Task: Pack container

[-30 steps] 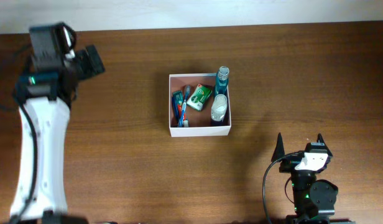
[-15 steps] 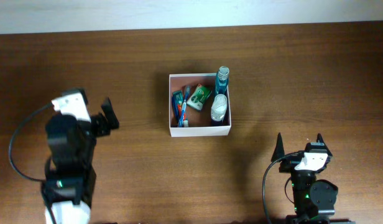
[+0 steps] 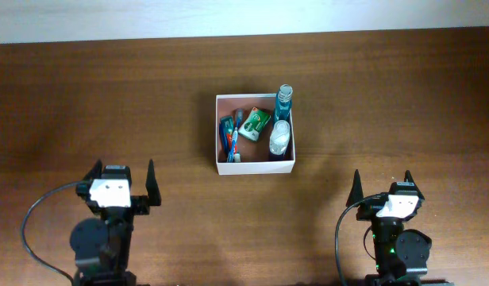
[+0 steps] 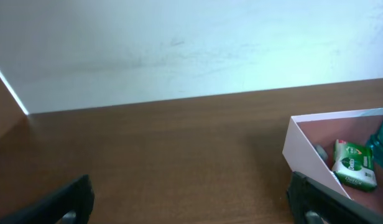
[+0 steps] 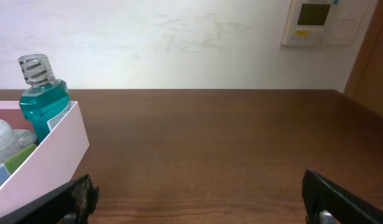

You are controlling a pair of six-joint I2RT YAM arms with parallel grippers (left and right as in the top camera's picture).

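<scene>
The container sits on the brown table about midway between its left and right edges and nearer the far edge than the near one, with its white walls square to the table. Inside it, a teal mouthwash bottle stands in the far right corner, its cap rising above the rim. A clear bottle lies along the right wall just in front of it. A green packet lies near the middle, tilted, and a blue and red toothbrush pack runs along the left wall. The left gripper hangs over the near left part of the table, well apart from the box, with its jaws spread wide and nothing between them. Its dark fingers frame bare wood in the wrist view, with the box off to the right. The right gripper sits over the near right part of the table, likewise spread wide and holding nothing, with the box's right wall at the left edge of its own view. A wall panel hangs beyond the table's far edge.
</scene>
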